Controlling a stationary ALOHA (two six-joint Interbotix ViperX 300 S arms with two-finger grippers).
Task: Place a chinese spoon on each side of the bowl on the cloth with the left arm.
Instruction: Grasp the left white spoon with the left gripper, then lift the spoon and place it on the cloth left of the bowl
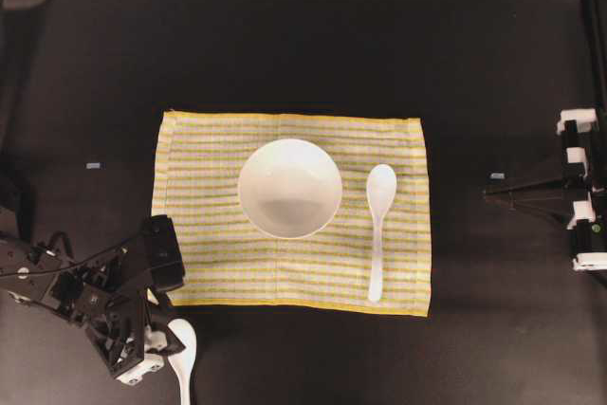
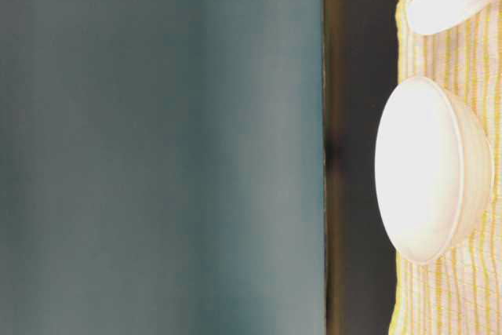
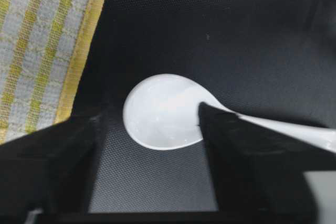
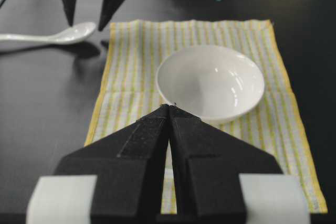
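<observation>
The white bowl (image 1: 289, 187) sits in the middle of the yellow-striped cloth (image 1: 209, 272). One chinese spoon (image 1: 379, 225) lies on the cloth just right of the bowl, scoop away from the front edge. A second chinese spoon (image 1: 183, 348) lies on the black table off the cloth's near left corner. My left gripper (image 1: 169, 337) hangs over it, open. In the left wrist view its fingers straddle the scoop (image 3: 163, 111), and the right finger (image 3: 236, 150) covers the neck. My right gripper (image 1: 488, 192) rests shut at the right, clear of the cloth.
The cloth's yellow hem (image 3: 79, 61) runs close to the left finger (image 3: 68, 150) in the left wrist view. A small piece of tape (image 1: 93, 165) lies on the table left of the cloth. Bare black tabletop surrounds the cloth on all sides.
</observation>
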